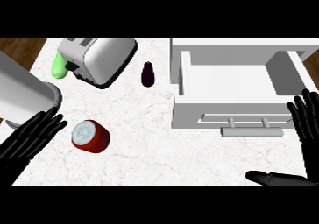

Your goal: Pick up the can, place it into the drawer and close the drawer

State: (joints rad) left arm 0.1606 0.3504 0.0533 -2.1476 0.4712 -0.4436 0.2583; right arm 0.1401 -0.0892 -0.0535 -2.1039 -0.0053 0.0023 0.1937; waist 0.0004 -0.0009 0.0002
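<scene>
A red can [91,135] with a silver lid lies on the white marble counter [155,148] at the lower left. My left hand [29,138] is open just to its left, fingers straight and pointing up-right, a small gap from the can. The white drawer [230,81] stands pulled open at the upper right, its inside bare, its grey handle [253,127] facing me. My right hand [311,131] is open at the right edge, fingers up beside the drawer's front right corner, thumb stretched left low down.
A silver toaster [101,57] lies at the back left with a green object [59,65] beside it. A dark purple eggplant [148,73] sits between toaster and drawer. My left black forearm [16,94] crosses the left edge.
</scene>
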